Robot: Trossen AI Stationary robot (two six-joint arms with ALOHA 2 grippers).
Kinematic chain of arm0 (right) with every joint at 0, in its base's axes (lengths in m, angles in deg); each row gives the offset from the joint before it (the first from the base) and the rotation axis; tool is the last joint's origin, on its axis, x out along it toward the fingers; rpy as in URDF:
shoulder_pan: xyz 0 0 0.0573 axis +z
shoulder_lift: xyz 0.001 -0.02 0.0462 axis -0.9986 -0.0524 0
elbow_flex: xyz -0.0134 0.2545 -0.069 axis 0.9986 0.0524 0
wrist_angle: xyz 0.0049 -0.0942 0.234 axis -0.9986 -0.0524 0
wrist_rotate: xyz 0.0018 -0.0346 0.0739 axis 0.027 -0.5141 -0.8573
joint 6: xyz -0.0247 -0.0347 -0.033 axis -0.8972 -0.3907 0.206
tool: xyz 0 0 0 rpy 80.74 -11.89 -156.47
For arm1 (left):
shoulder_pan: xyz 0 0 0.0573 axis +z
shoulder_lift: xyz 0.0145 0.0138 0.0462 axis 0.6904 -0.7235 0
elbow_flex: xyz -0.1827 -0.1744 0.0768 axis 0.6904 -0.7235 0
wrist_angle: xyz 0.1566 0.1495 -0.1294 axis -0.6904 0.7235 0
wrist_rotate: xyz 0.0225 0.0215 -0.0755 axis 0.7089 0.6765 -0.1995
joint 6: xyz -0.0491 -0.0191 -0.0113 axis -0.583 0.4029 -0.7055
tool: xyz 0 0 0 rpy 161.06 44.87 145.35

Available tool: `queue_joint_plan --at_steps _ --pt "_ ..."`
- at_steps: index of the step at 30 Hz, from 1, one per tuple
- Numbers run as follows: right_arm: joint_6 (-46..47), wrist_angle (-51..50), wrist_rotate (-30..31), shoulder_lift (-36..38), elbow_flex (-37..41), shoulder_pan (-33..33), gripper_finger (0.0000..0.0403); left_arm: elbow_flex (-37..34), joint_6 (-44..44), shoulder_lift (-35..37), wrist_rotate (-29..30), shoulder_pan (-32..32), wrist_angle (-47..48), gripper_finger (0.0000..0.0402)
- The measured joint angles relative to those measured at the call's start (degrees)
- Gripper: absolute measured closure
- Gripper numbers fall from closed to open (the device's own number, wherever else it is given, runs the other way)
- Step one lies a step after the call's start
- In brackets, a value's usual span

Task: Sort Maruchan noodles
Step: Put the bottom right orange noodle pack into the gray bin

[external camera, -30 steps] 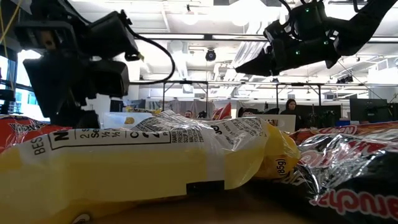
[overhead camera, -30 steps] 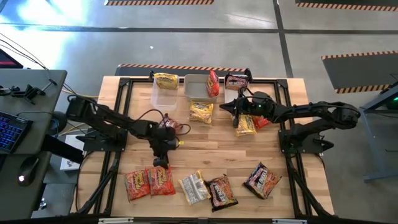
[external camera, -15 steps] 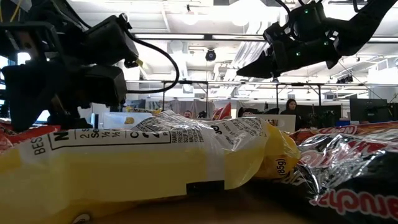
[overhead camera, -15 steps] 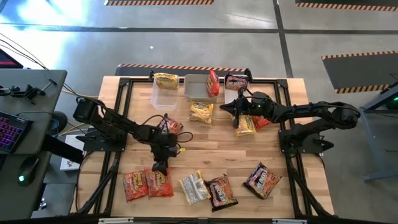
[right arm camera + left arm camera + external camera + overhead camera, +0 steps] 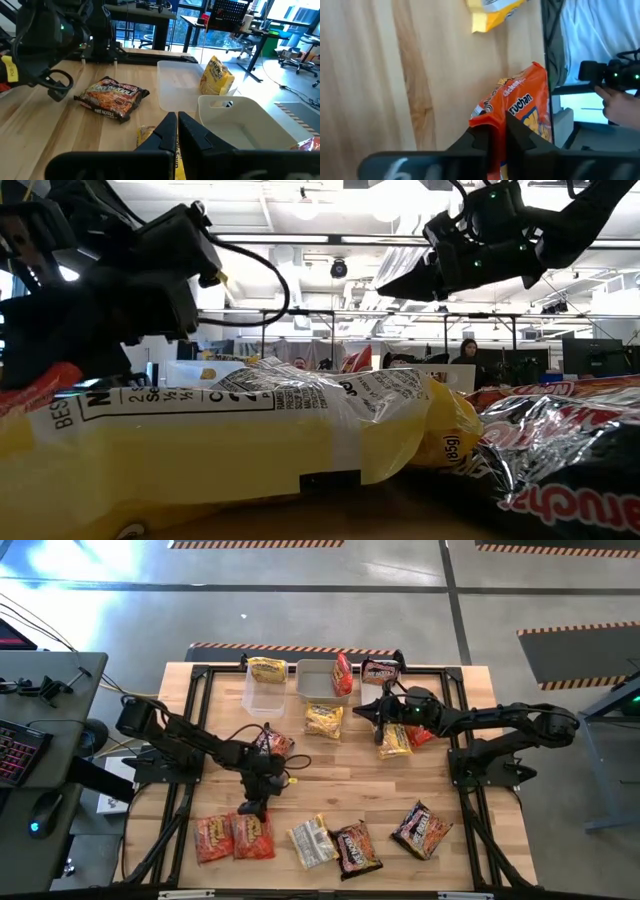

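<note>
Table (image 5: 330, 775): wooden top, both arms reaching in toward the middle.

Left arm (image 5: 190, 745) stretches from the left edge across toward the front-left, wrist angled down. Left gripper (image 5: 250, 808) sits at the top edge of the right-hand packet of a red-orange pair (image 5: 235, 836) near the front edge. Its wrist view shows the fingers (image 5: 517, 135) pinched together on the corner of that red-orange packet (image 5: 517, 107), so narrow and gripping it. Whether the packet is off the wood I can't tell from above.

Right arm (image 5: 500, 722) comes in from the right edge, forearm roughly level, pointing left. Right gripper (image 5: 372, 712) hangs above the table between the yellow packet (image 5: 323, 721) and the yellow one at (image 5: 394, 740); fingers closed, nothing visibly between them.

Two tubs at the back: left tub (image 5: 264, 692) with a yellow packet (image 5: 266, 669) on its back rim, right tub (image 5: 318, 680) with a red packet (image 5: 343, 673) leaning in it.

Other noodles: dark packet (image 5: 380, 669) back centre, dark packet (image 5: 275, 740) by the left wrist, red packet (image 5: 420, 736) partly under the right arm. Front row: pale yellow packet (image 5: 311, 841), dark packet (image 5: 356, 848), dark packet (image 5: 421, 828).
</note>
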Motion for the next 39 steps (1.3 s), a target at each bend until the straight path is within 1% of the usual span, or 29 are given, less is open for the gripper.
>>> queue_joint_plan --at_steps 5,9,12,16,20,22,26,30,31,33,36,39 --pt "2.65 0.01 0.02 0.0 -0.02 0.34 0.0398 0.0 1.46 2.9 0.16 1.79 0.11 0.0393" --pt "4.24 -0.16 0.13 0.0 -0.04 2.27 0.0372 0.0 4.19 6.45 1.92 4.19 0.28 0.0393" --pt "6.98 -0.37 0.91 0.0 -0.04 4.28 0.0335 0.0 6.34 9.3 4.89 6.42 0.48 0.0393" --pt "12.93 -1.1 1.05 0.0 -0.07 6.75 0.0276 0.0 10.21 12.87 12.1 9.57 -0.53 0.0392" --pt "19.45 -1.53 3.71 -0.08 -0.07 9.1 0.0216 0.0 13.32 14.99 20.2 12.19 -5.89 0.0392" --pt "22.44 -3.19 5.25 -0.6 -1.02 10.16 0.0189 0.01 14.41 15.23 22.14 13.24 -10.22 0.0392" --pt "25.56 -12.02 5.95 -3.23 -7.1 11.85 0.0153 0.02 15.62 15.18 24.65 14.82 -16.58 0.0392" --pt "25.75 -22.38 5.36 -8.79 -15.8 13.18 0.0142 0.02 16.05 15.18 29.41 16.21 -18.46 0.0392" --pt "26.12 -24.5 4.65 -10.43 -18.23 13.33 0.0142 0.02 16.06 15.18 30.85 16.53 -18.76 0.0392" --pt "27.61 -28.13 1.25 -13.72 -22.74 13.48 0.0141 0.02 16.06 15.18 33.51 17.03 -19.17 0.0392" --pt "29.5 -35.1 -3.9 -18.14 -29.32 13.46 0.0141 0.02 16.4 15.18 35.04 17.79 -19.44 0.0392" --pt "28.98 -42.59 -3.47 -21.76 -36.02 13.48 0.0141 0.02 17.88 15.18 35.11 18.02 -19.82 0.0392"
